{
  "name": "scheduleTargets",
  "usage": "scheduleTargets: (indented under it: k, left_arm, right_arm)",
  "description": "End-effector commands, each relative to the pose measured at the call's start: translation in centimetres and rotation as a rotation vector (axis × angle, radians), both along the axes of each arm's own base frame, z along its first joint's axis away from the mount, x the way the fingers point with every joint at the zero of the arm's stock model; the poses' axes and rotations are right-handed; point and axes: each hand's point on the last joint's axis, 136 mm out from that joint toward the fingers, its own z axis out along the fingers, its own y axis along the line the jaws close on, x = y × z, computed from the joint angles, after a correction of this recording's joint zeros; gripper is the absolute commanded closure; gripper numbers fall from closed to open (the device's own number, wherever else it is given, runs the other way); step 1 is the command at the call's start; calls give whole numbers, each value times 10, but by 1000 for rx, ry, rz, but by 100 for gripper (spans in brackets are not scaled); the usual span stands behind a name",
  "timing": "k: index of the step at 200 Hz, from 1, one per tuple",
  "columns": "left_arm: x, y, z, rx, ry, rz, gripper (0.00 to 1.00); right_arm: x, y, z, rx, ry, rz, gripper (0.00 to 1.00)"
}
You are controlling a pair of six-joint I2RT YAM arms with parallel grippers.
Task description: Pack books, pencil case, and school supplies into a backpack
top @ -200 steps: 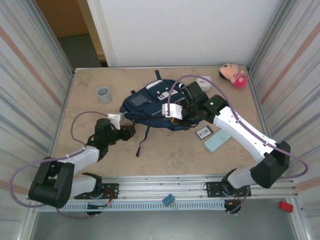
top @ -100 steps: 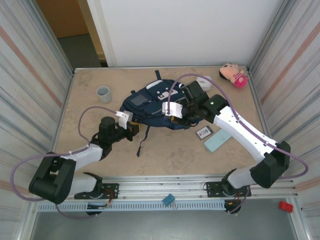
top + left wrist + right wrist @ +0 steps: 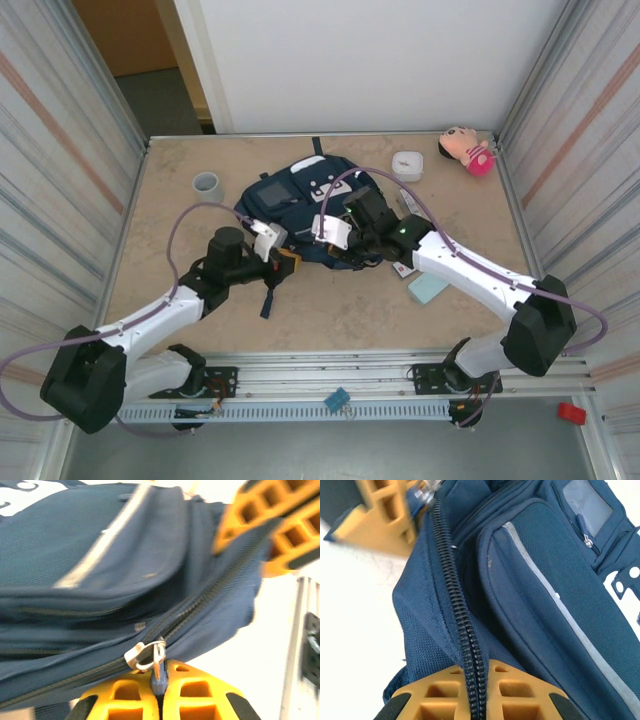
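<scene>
The navy backpack (image 3: pixel 296 200) lies mid-table with its zip edge toward the arms. My left gripper (image 3: pixel 287 262) is at its near left corner, shut on the blue zip pull (image 3: pixel 159 679) below the metal slider (image 3: pixel 144 655). My right gripper (image 3: pixel 347 254) is at the near right side, shut on the backpack's zip edge (image 3: pixel 470 650); the black zip teeth run between its fingers. The teal pencil case (image 3: pixel 428 288) lies on the table right of the backpack, beside a small white packet (image 3: pixel 405 268) of the school supplies. The books are out of view.
A grey cup (image 3: pixel 206 185) stands at the back left. A white rounded box (image 3: pixel 407 165) and a pink plush toy (image 3: pixel 465 150) sit at the back right. Dark straps (image 3: pixel 268 295) trail from the backpack toward the near edge. Metal walls flank the table.
My left gripper reached right to the backpack's near corner and shut on the zip pull. The right arm shifted left with the backpack's edge, uncovering the white box; the backpack has been pulled leftward.
</scene>
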Motion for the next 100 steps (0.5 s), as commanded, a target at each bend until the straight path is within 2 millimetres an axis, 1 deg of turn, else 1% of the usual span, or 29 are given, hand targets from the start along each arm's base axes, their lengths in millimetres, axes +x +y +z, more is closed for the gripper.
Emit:
scheduleTargets:
  k: [1,9,18,25,35,56,71,89,100]
  left_arm:
    - [-29,-33,38,-54,-72,-211,100]
    - [-32,-38,41,-57,-72,-227,99]
    - [-33,-42,45,-59,-80,-235,95]
    - [-32,-43,49,-60,-86,-231,90]
    - [-30,-41,53,-55,-98,-218,80]
    - [-25,-28,51,24,-154,-160,57]
    - [-23,-15,49,102,-221,-129,39]
    - [-23,0,49,205,-328,-115,28]
    - [-25,8,50,255,-395,-123,24]
  right_arm:
    - [23,23,25,157,-85,-45,100]
    - [18,26,25,170,-78,-14,100]
    - [14,25,24,172,-72,14,100]
    - [11,25,24,175,-64,43,100]
    - [6,20,25,179,-41,84,100]
    - [-12,6,29,205,20,228,100]
    - [-23,-4,31,201,3,317,100]
    - [-38,-14,31,185,-8,426,100]
    - [-45,-19,33,180,-6,473,100]
